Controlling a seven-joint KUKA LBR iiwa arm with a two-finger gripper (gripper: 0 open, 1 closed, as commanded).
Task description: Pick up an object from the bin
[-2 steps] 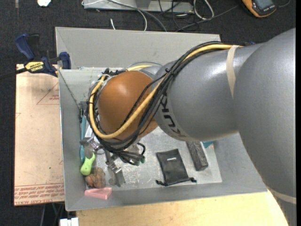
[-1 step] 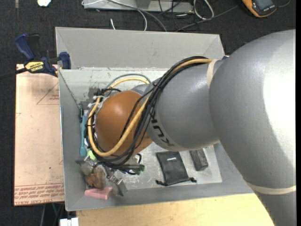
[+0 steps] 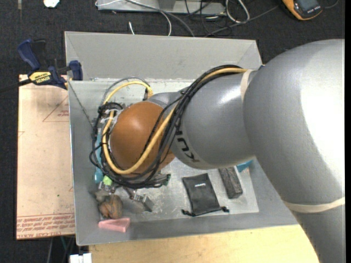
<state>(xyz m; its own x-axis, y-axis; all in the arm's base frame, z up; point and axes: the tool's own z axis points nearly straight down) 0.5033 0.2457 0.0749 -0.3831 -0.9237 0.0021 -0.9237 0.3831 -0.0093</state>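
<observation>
In the camera view, your arm [image 3: 263, 119] reaches in from the right, and its orange wrist cover [image 3: 134, 138] sits over the left half of the grey bin [image 3: 164, 53]. Your gripper [image 3: 140, 197] pokes out beneath the cover; you cannot tell whether it is wide or narrow. Nearest to it, in the front-left corner, lie a brown lumpy thing [image 3: 111, 204] and a pink piece [image 3: 114, 223]. A black pouch [image 3: 200, 193] and a dark bar [image 3: 231, 181] lie further right.
</observation>
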